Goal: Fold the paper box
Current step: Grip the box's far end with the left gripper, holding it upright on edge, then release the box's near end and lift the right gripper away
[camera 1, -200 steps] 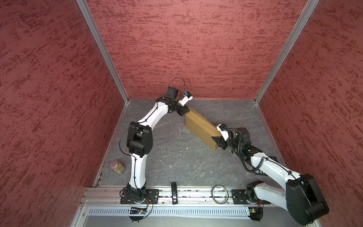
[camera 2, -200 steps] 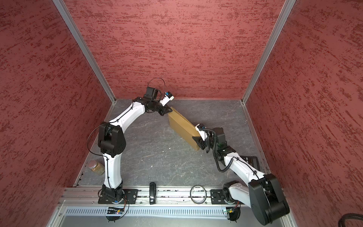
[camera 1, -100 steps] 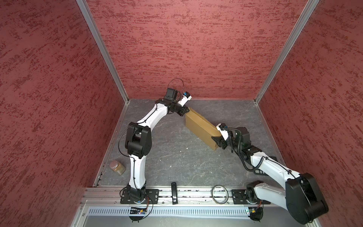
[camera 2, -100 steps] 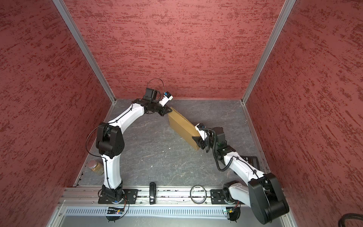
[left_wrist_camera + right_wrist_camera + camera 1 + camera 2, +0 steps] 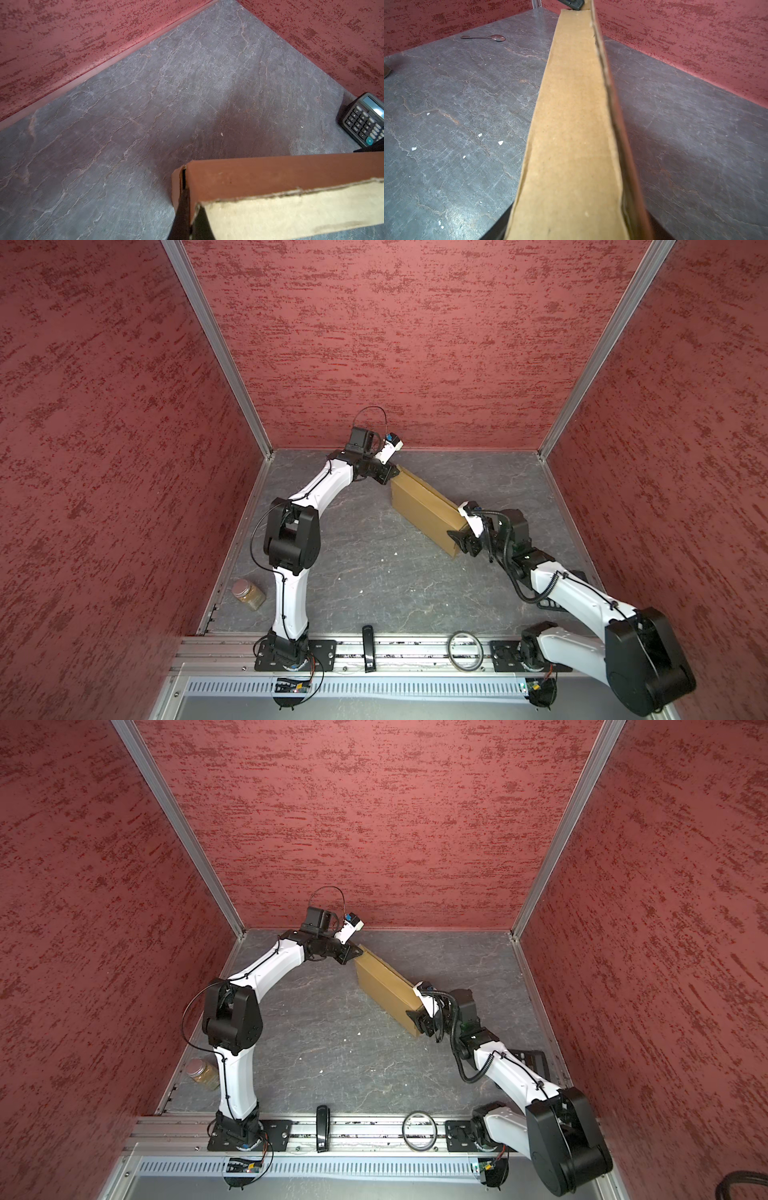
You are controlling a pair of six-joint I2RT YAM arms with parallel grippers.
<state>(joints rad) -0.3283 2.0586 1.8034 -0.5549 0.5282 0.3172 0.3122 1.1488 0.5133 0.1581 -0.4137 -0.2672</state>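
The paper box [image 5: 424, 506] [image 5: 388, 986] is a folded brown cardboard mailer standing on a long edge, slanting from back centre to mid right. My left gripper [image 5: 390, 477] [image 5: 353, 955] is at its far end. In the left wrist view the left gripper [image 5: 190, 226] is shut on a thin wall at the box [image 5: 270, 176] corner. My right gripper [image 5: 463, 531] [image 5: 422, 1017] is at the near end, open, with one finger on each side of the box. In the right wrist view the box [image 5: 571, 124] fills the space between the right gripper's [image 5: 577, 228] jaws.
A jar [image 5: 248, 594] stands near the left wall at the front. A calculator [image 5: 365, 122] [image 5: 530, 1058] lies by the right wall, and a spoon [image 5: 485, 37] lies near the back left. A black bar [image 5: 367, 647] and a ring [image 5: 465, 649] rest on the front rail.
The left arm's elbow has shifted slightly to the left. The box and both grippers stay in almost the same place.
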